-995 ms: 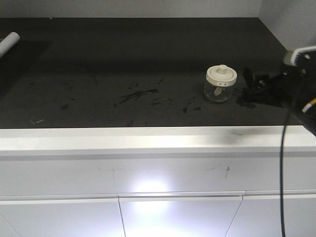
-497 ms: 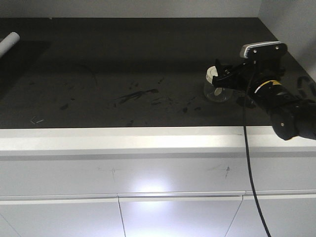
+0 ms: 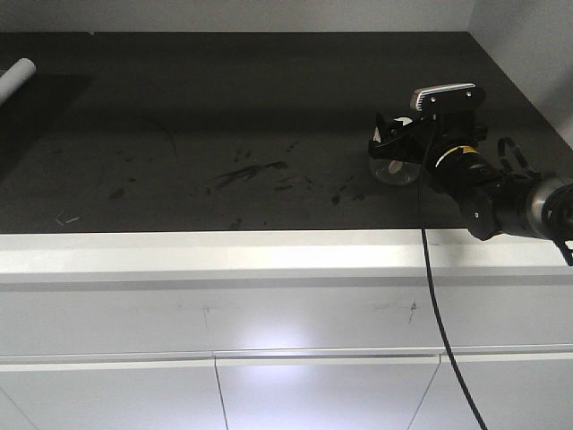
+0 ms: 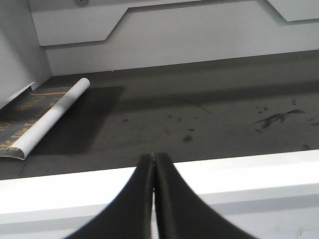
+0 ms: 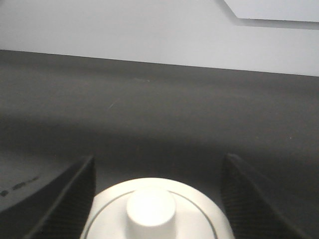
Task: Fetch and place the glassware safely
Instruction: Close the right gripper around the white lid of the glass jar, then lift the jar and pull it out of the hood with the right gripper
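Glass jar (image 3: 394, 170) at right of dark tabletop (image 3: 224, 98), reached within the last second: brought right pincer (image 3: 391, 143) in from the right, spread wide astride cream lid (image 5: 154, 211), unclosed; kept left pincer (image 4: 153, 159) shut; grasp likely next

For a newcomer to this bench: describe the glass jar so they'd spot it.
On the dark countertop, look toward the right end. The jar is squat clear glass with a round cream knobbed lid, unlike the long white tube far left.
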### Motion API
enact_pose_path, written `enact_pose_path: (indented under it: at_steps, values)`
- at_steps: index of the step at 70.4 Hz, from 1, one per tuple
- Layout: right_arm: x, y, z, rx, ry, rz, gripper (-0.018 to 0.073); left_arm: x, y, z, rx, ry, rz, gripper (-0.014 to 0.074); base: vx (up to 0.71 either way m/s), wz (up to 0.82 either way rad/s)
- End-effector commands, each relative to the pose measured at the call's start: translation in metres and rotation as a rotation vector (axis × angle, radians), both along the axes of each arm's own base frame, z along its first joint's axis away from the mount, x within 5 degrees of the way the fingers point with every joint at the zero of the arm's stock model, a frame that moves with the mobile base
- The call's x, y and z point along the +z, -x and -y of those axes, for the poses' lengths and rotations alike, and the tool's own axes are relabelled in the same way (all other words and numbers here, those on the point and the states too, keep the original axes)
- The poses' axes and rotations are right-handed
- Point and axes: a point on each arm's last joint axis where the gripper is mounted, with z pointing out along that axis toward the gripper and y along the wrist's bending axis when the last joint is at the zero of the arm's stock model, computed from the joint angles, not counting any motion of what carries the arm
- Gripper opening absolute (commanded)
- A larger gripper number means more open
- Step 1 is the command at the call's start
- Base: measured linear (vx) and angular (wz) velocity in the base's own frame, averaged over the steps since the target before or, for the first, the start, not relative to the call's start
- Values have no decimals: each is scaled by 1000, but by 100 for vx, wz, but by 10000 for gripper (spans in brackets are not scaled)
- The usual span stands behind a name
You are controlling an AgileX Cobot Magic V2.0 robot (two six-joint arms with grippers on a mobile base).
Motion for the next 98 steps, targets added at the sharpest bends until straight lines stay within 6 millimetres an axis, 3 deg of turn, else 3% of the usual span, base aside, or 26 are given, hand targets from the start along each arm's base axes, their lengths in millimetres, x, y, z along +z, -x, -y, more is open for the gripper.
enact_pose_path:
  at_steps: [1, 17, 32, 48, 73, 82, 98]
  values:
    - [41, 1, -2, 13, -26, 167, 452, 14, 0, 1, -7, 18, 85, -7, 0, 0]
    - [40, 1, -2, 12, -23, 157, 293, 14, 0, 1, -7, 18, 85, -7, 0, 0]
    - [35, 0, -1, 5, -8, 102, -12, 14, 0, 1, -7, 18, 85, -7, 0, 0]
    - [44, 2, -1, 7, -12, 127, -9, 14, 0, 1, -7, 18, 85, -7, 0, 0]
    - [92, 24, 2, -3, -43, 153, -8, 14, 0, 1, -7, 18, 85, -7, 0, 0]
    - [102, 48, 2, 32, -19, 179, -8, 14, 0, 1, -7, 18, 85, -7, 0, 0]
    - [105, 112, 4, 91, 21, 214, -6, 14, 0, 1, -7, 18, 85, -7, 0, 0]
